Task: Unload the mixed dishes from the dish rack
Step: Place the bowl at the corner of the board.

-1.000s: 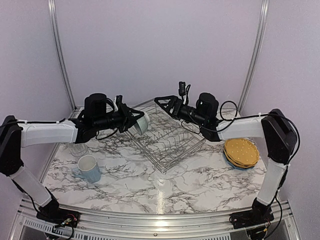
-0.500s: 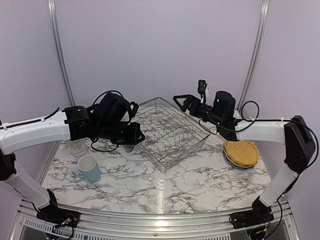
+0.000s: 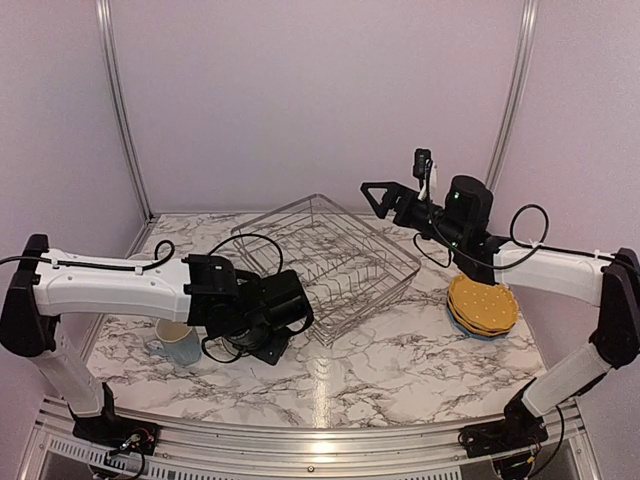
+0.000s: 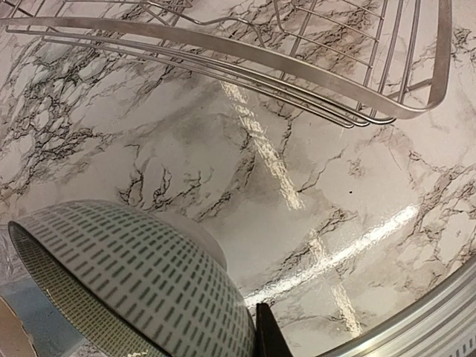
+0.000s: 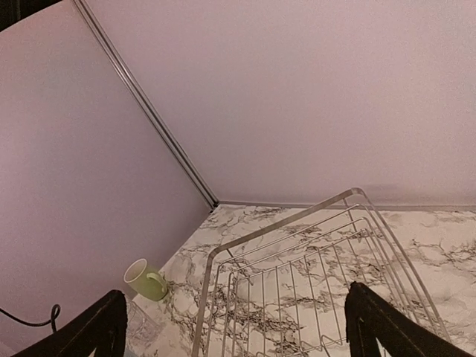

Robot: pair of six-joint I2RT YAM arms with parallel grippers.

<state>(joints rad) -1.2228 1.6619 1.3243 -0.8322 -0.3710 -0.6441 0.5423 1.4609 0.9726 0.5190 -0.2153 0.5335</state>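
My left gripper (image 3: pixel 272 335) is shut on the pale green bowl (image 4: pixel 126 282), one finger (image 4: pixel 269 336) against its outer wall, low over the marble just in front of the dish rack (image 3: pixel 330 255). The arm hides the bowl in the top view. The silver wire rack holds no dishes. My right gripper (image 3: pixel 375 192) is open and empty, raised above the rack's far right corner; it also shows in the right wrist view (image 5: pixel 234 290). Yellow-orange plates (image 3: pixel 483 303) lie stacked on the right. The light blue mug (image 3: pixel 175 342) stands at the left. The pale green cup (image 5: pixel 146 280) and clear glass (image 5: pixel 141 327) stand in the far left corner.
The rack's near rim (image 4: pixel 297 59) runs close above the bowl in the left wrist view. A metal rail (image 4: pixel 416 327) edges the table on the near side of the bowl. Purple walls and aluminium posts (image 3: pixel 118 110) close off the back.
My left arm has swung down and toward the near side, carrying the bowl from beside the rack to low over the table. My right arm has risen and drawn back to the right.
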